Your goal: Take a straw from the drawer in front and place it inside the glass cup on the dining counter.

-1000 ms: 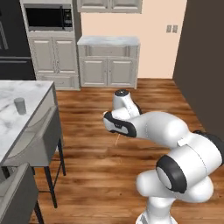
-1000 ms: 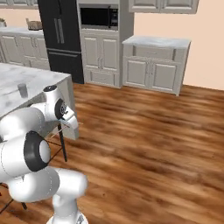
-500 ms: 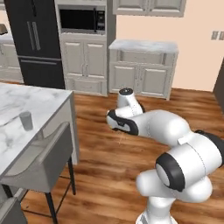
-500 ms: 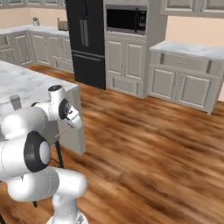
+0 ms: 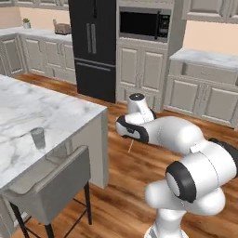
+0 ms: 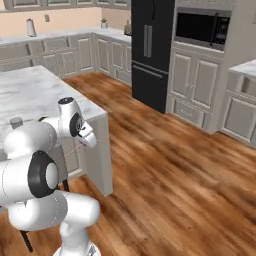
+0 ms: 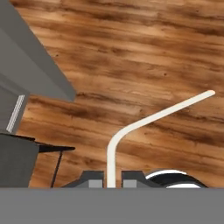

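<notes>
My gripper [image 7: 111, 181] is shut on the straw [image 7: 131, 126], a thin pale stick that rises between the fingertips, bends and runs off to the upper right over the wood floor. In the left base view the gripper [image 5: 132, 138] hangs beside the dining counter [image 5: 28, 104], with the straw [image 5: 130, 147] dangling below it. The glass cup [image 5: 38, 137] stands near the counter's near edge, well to the left of the gripper. It also peeks out behind my arm in the right base view [image 6: 16, 121]. The wide drawer [image 5: 205, 72] sits far back right under a narrow worktop.
A grey padded chair [image 5: 49, 188] stands at the counter's near side, below the cup. A black fridge [image 5: 93, 46] and a built-in microwave [image 5: 142, 24] line the back wall with light grey cabinets. Wood floor [image 6: 175, 170] lies open to the right.
The whole scene has shifted: the base has moved, bringing the dining counter and cup closer and the fridge into the middle. The gripper stays shut on the straw.
</notes>
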